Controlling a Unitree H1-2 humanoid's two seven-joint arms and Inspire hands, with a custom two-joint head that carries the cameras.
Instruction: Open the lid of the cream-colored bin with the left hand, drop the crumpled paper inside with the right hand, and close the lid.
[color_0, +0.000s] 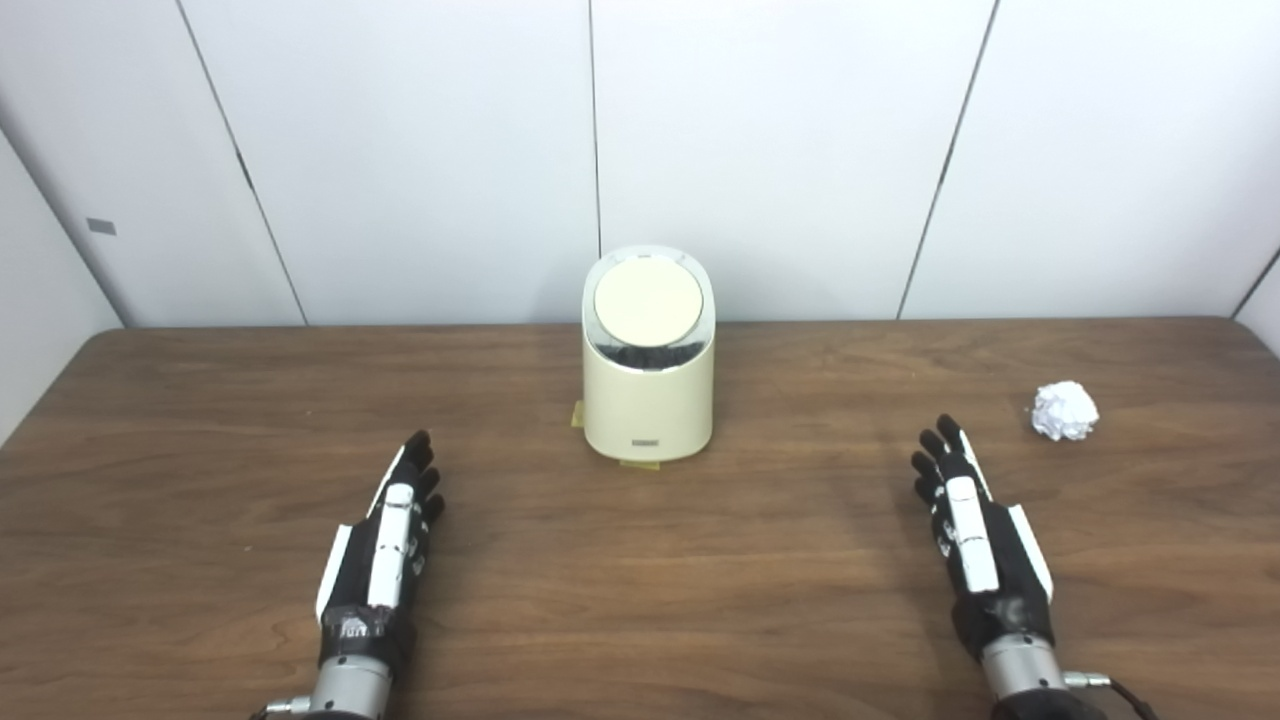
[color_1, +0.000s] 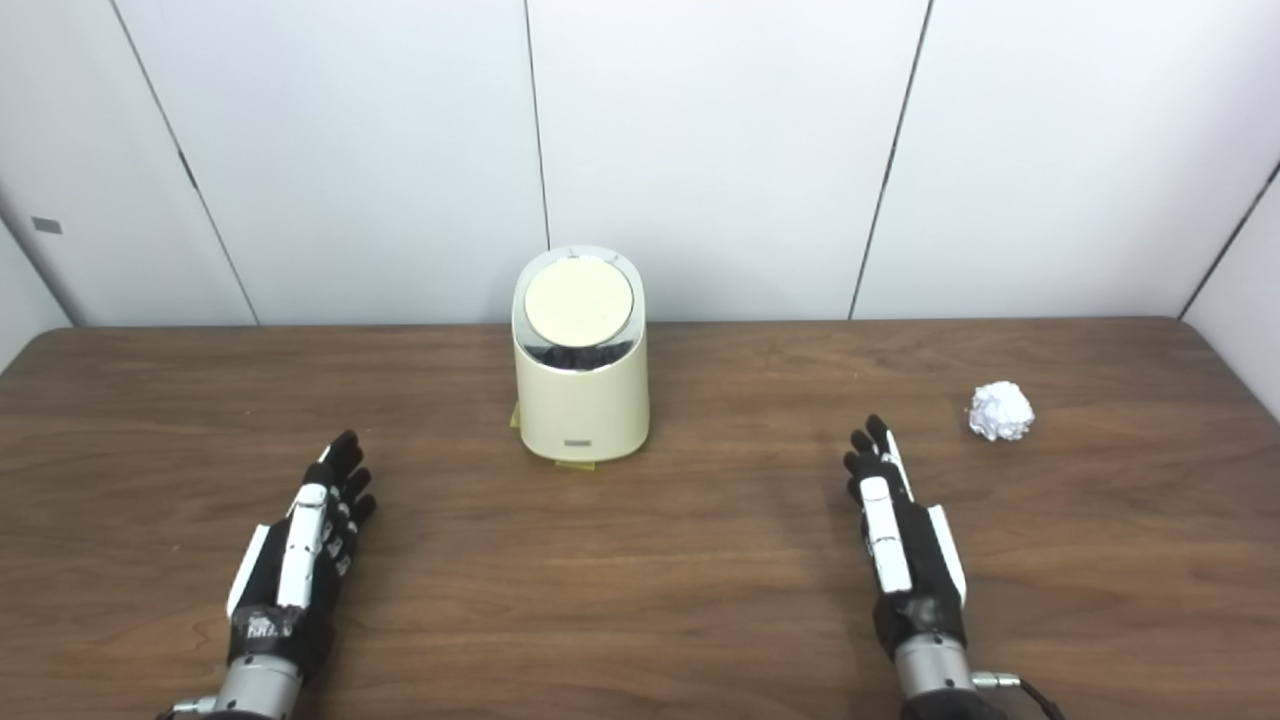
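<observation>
The cream-colored bin stands upright at the middle back of the wooden table, its round lid down. A white crumpled paper ball lies on the table at the right. My left hand hovers open above the table at the front left, well short of the bin. My right hand hovers open above the table at the front right, a short way in front and left of the paper. Neither hand touches anything.
The brown table ends at white wall panels right behind the bin. Small yellow tape marks show at the bin's base.
</observation>
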